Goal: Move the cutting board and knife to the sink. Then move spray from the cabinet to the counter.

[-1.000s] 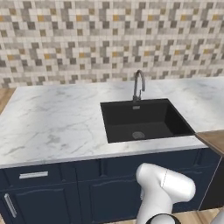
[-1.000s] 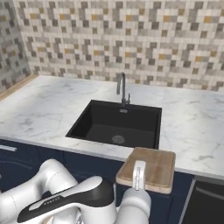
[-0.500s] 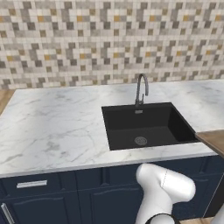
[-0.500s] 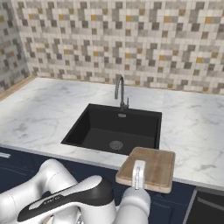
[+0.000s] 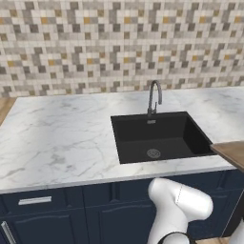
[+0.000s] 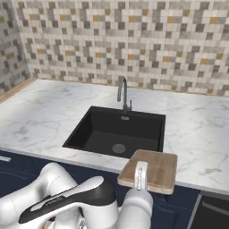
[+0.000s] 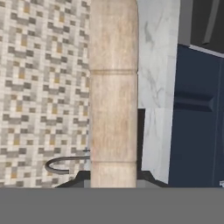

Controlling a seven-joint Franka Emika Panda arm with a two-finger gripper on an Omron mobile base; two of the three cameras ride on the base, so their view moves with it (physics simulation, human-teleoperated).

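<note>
My gripper (image 6: 140, 173) is shut on the cutting board (image 6: 150, 171), a brown wooden slab held flat over the counter's front edge, just right of the sink's near right corner. One corner of the cutting board (image 5: 232, 153) pokes in at the right edge of the left base view. The hand view looks along the cutting board (image 7: 113, 96) edge-on. The black sink (image 5: 159, 138) (image 6: 117, 132) sits recessed in the white marble counter (image 5: 57, 138) (image 6: 44, 107), its grey faucet (image 5: 153, 97) (image 6: 123, 95) behind it. The knife and spray are out of view.
A mosaic tile wall (image 5: 119, 43) backs the counter. Navy drawers with a silver handle (image 5: 34, 200) run below the slab. A wooden surface (image 5: 5, 107) adjoins the counter's far left end. A dark appliance front (image 6: 214, 210) sits at the lower right.
Both base views have shifted slightly, so the base has moved a little toward the counter. The board stays in the gripper at the same spot in view.
</note>
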